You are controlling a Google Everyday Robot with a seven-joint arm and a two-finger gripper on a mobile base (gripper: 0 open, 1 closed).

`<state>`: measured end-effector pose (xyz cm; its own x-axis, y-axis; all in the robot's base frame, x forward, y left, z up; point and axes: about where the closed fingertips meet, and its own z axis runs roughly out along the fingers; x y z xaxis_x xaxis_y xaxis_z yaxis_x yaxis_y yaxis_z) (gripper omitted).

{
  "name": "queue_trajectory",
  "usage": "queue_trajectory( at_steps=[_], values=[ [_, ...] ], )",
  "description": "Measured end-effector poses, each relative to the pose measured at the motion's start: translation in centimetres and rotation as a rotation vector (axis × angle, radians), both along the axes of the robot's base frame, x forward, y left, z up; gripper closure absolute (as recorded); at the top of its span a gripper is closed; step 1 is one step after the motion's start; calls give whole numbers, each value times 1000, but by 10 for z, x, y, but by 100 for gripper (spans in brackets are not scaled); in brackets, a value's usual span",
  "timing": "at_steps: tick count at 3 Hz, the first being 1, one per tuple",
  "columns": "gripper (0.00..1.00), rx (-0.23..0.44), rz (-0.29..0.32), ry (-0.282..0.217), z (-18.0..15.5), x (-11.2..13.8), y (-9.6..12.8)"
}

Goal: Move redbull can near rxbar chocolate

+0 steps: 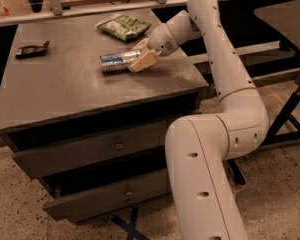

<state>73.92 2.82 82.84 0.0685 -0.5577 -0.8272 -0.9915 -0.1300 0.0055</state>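
The redbull can [114, 62], silver and blue, lies on its side on the grey table top [65, 91], right of centre. My gripper [140, 59] is at the can's right end, low on the table, with one finger on each side of the can and closed against it. The rxbar chocolate [32, 49], a small flat dark bar, lies near the table's far left edge, well away from the can.
A green crinkled snack bag [124, 26] lies at the back of the table just behind the gripper. The table has drawers below [105, 146]. A rail [90, 6] runs behind it, and a dark stand [290, 119] is at the right.
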Motion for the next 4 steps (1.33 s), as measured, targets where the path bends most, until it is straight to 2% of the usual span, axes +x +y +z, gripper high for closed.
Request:
queue_trajectory(
  at_steps=[1,2,3,4],
  values=[
    [100,0,0,0,0,-1,0],
    [100,0,0,0,0,-1,0],
    [100,25,6,-103,54,-6,4],
    [100,82,12,-311,157,-24,15]
  ],
)
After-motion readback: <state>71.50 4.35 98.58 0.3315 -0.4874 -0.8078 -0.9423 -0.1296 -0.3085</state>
